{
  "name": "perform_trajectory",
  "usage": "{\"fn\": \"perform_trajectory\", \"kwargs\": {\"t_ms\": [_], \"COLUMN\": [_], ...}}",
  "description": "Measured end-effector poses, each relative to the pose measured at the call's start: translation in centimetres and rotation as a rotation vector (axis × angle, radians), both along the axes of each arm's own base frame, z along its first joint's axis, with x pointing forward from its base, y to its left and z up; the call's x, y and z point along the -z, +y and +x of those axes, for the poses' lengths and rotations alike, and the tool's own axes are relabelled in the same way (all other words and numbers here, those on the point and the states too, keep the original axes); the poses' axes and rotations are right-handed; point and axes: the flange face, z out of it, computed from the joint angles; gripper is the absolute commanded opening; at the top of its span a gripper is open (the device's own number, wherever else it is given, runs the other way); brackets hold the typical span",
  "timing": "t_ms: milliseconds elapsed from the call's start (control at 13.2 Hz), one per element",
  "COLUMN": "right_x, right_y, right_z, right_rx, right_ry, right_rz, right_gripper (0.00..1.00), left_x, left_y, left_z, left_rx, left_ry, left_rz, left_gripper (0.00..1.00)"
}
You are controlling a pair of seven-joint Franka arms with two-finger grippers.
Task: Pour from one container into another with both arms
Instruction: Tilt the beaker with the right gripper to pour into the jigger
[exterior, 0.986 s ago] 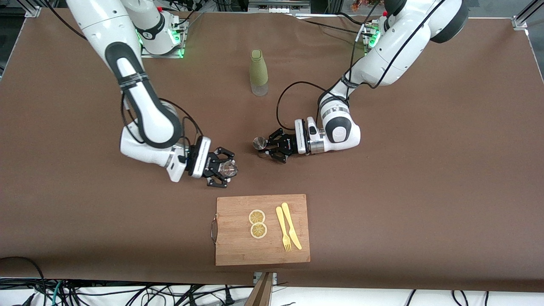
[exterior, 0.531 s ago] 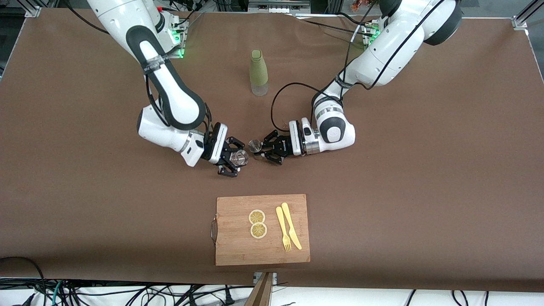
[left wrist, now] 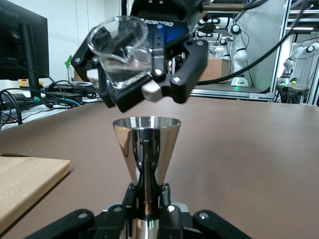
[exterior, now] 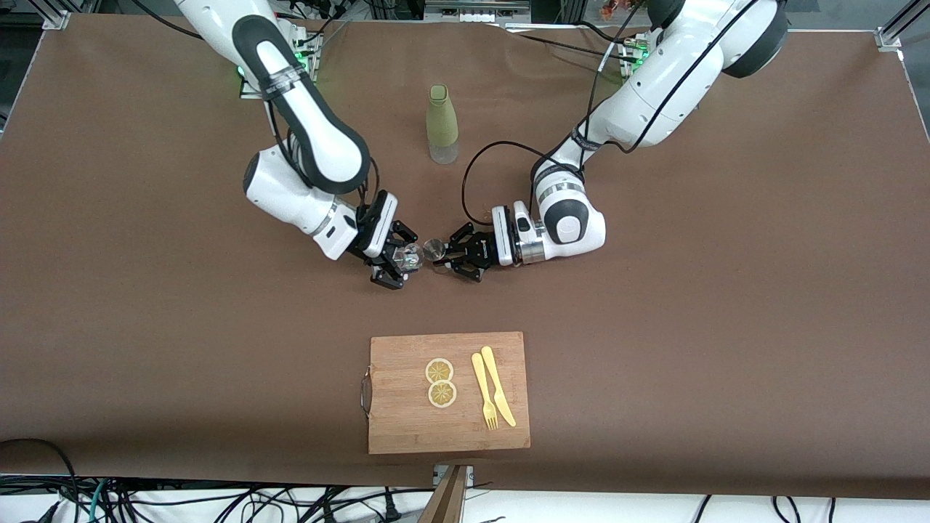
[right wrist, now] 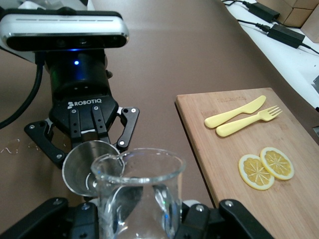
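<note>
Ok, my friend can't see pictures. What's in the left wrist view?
The right end effector holds a clear glass beaker tilted just above a shiny metal jigger held upright by the left end effector. A wooden cutting board lies on the brown table beside them.

We find the right gripper (exterior: 402, 261) holding a beaker (left wrist: 122, 59) above and just beside the jigger (left wrist: 146, 149) held in the left gripper (exterior: 445, 258), both over the table (exterior: 726, 327) between bottle (exterior: 441, 124) and board (exterior: 448, 428). Bottle farther from the front camera, board nearer. On the board: two lemon slices (exterior: 440, 382) beside fork (exterior: 484, 391) and knife (exterior: 498, 386)
</note>
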Motion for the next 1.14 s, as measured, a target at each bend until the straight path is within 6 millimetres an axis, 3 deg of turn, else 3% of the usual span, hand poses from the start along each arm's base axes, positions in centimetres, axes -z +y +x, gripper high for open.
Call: {"fn": "perform_trajectory", "kwargs": {"t_ms": [152,606,1137], "right_x": [0.3,0.6,-0.1], "right_y": [0.7,0.1,2.0], "right_z": [-0.8,-1.0,-2.4], "right_rx": [-0.02,-0.057,-0.033], "right_ry": [-0.025,-0.097,-0.173], "right_rz": [-0.028,-0.087,-0.158], "right_gripper": [0.0,0.0,0.0], "left_x": [0.0,0.0,0.1], "left_y": [0.0,0.0,0.1], "left_z": [0.1,0.0,0.0], "left_rx": [-0.002,-0.003,-0.004], "left_ry": [-0.001,0.001,0.001], "left_rz": [0.003,0.006,0.01], "left_gripper": [0.0,0.0,0.0]}}
